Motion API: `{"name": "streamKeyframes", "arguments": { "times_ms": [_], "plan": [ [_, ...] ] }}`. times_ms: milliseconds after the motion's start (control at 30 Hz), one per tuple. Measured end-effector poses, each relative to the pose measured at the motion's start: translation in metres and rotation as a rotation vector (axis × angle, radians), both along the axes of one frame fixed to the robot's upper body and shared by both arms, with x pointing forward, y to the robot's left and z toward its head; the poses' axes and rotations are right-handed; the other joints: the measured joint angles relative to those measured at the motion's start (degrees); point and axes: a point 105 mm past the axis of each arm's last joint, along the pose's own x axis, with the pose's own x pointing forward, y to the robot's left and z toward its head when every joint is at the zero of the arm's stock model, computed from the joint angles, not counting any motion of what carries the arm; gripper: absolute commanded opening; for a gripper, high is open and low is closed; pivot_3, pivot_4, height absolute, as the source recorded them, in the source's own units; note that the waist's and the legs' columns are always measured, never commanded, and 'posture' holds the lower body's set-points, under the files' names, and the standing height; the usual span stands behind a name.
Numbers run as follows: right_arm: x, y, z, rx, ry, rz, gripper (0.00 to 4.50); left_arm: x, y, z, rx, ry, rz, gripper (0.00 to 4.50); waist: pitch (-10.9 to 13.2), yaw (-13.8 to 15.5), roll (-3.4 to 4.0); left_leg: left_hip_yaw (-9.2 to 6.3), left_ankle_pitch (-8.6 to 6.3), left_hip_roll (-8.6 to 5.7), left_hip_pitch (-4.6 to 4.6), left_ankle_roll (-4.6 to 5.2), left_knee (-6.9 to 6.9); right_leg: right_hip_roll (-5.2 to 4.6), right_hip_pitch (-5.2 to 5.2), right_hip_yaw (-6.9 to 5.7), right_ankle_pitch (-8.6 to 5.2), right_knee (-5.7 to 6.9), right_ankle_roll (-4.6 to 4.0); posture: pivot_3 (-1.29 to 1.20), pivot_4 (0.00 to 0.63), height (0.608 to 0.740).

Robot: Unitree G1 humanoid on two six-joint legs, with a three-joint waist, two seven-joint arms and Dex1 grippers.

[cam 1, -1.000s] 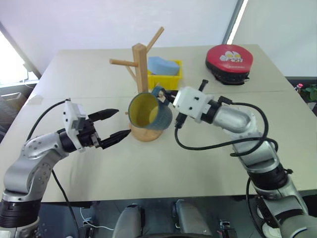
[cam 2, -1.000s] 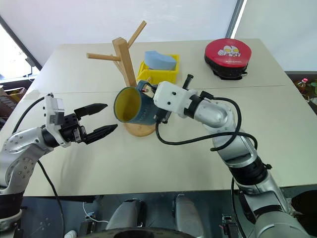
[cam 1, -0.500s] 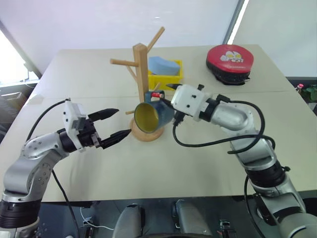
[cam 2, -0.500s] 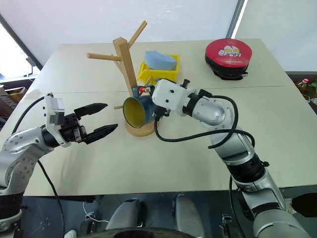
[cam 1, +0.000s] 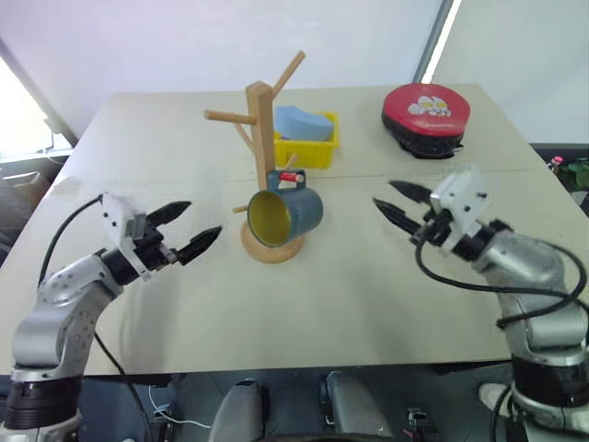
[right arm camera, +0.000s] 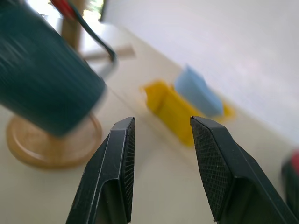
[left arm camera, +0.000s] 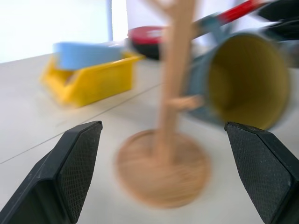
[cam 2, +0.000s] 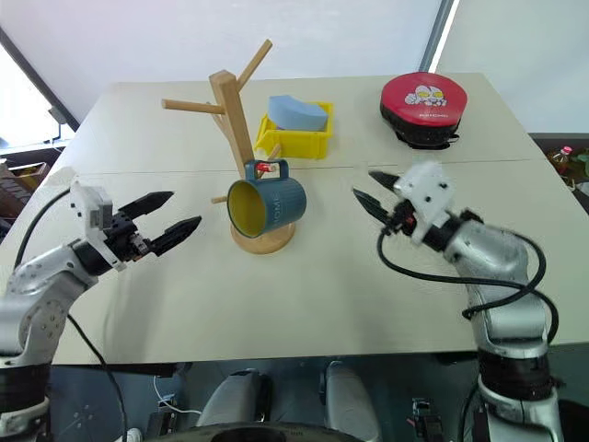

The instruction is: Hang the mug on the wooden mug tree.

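Mug [cam 1: 286, 211]: hangs by its handle on the red-tipped peg [cam 1: 291, 176] of the wooden mug tree [cam 1: 264, 138]; task judged complete.
Right gripper [cam 1: 398, 205]: parted, empty, mug well apart to its left.
Left gripper [cam 1: 186, 231]: spread wide, empty.

A beige table [cam 1: 368, 304] fills most of the frame, a seam line crossing it from side to side at mid-height. Just above centre sits a small yellow bin [cam 1: 308, 147] holding a pale blue block [cam 1: 302, 121]. At upper right lies a round red pad [cam 1: 426, 108] with a black edge and a printed cartoon design, well apart from the bin.
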Motion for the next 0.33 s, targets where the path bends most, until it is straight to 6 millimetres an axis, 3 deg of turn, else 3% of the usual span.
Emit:
{"name": "streamKeyframes", "arguments": {
  "times_ms": [100,200,333],
  "plan": [
    [0.005,-0.023,-0.041,0.095,0.097,-0.152,1.92,0.008,0.021,-0.027,0.003,0.041,0.176,4.50,0.0,0.1,0.05,0.07,0.00,-0.01,-0.06,-0.01,0.09,-0.01,-0.09,0.05,0.01,0.09,0.01,0.00,0.150,0.740],
    [0.007,-0.030,-0.054,0.137,0.086,-0.222,1.92,0.013,0.032,-0.042,-0.024,0.040,0.314,4.50,0.0,0.1,0.04,0.07,0.01,-0.01,-0.04,-0.01,0.11,-0.01,-0.07,0.05,0.01,0.12,0.01,0.00,0.150,0.740],
    [0.007,-0.031,-0.063,0.121,0.079,-0.239,1.92,0.008,0.033,-0.053,-0.023,0.054,0.349,4.50,0.0,0.0,0.05,0.07,0.01,-0.01,-0.03,-0.02,0.08,-0.02,-0.08,0.06,0.01,0.12,0.01,0.00,0.150,0.740]
  ]
}}
